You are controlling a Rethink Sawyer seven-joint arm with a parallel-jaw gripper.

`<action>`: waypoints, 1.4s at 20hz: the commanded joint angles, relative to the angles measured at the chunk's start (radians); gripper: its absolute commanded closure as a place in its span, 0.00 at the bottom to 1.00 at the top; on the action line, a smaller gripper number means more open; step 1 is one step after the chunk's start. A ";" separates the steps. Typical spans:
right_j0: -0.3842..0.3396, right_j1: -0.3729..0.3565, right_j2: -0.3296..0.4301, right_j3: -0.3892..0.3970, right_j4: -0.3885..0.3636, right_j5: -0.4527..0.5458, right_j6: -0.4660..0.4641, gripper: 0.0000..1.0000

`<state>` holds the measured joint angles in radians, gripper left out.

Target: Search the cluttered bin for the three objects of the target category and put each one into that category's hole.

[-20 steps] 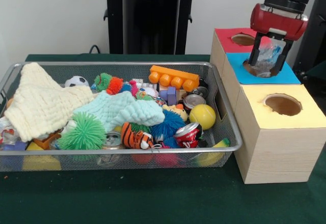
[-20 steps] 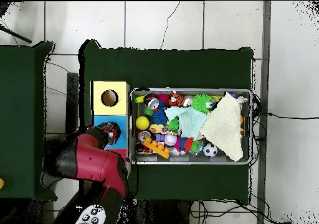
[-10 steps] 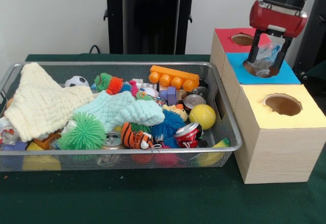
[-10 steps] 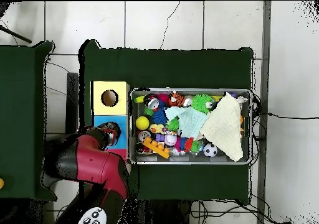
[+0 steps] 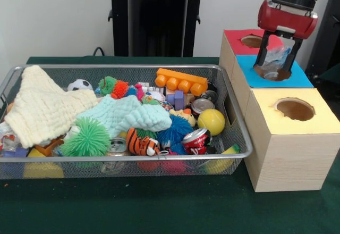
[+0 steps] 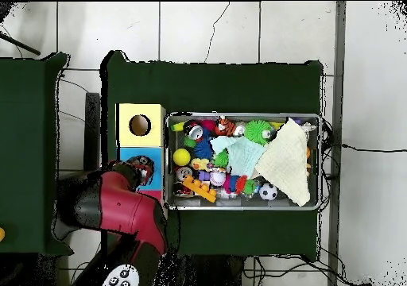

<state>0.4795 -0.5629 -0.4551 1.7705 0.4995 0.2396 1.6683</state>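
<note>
Green-clothed table (image 5: 159,207) under wire-mesh bin (image 5: 236,133) and adjoining row of three boxes (image 5: 289,159).

The front view looks from low and close across the green surface (image 5: 159,207) toward the robot's black pedestal (image 5: 157,16) at the far side, with the bin (image 5: 234,111) and the three boxes (image 5: 289,138) filling most of the width. The overhead view looks straight down from well above, with the red arm (image 6: 119,211) at the bottom, taking in the whole surface (image 6: 215,84) and the tiled floor (image 6: 207,28) around it. Both views share the bin (image 6: 321,164), the boxes (image 6: 141,124) and the arm, turned half round between them
</note>
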 commanded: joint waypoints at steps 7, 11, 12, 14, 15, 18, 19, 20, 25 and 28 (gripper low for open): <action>-0.048 0.015 0.084 0.036 0.009 0.102 0.227 0.00; -0.054 0.025 0.094 0.027 0.010 0.086 0.225 0.00; -0.055 0.025 0.097 0.026 0.011 0.083 0.225 0.00; -0.057 0.029 0.094 0.016 0.010 0.089 0.223 0.00; -0.054 0.029 0.096 0.021 0.010 0.086 0.225 0.00; -0.058 0.024 0.098 0.027 0.008 0.085 0.222 0.00; -0.056 0.025 0.096 0.025 0.008 0.086 0.223 0.00; -0.054 0.027 0.095 0.024 0.008 0.087 0.224 0.00; -0.042 0.050 0.092 -0.004 0.016 0.086 0.237 0.00; -0.034 0.070 0.088 -0.026 0.025 0.082 0.249 0.00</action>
<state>0.4551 -0.5523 -0.4550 1.7668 0.4999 0.2394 1.6683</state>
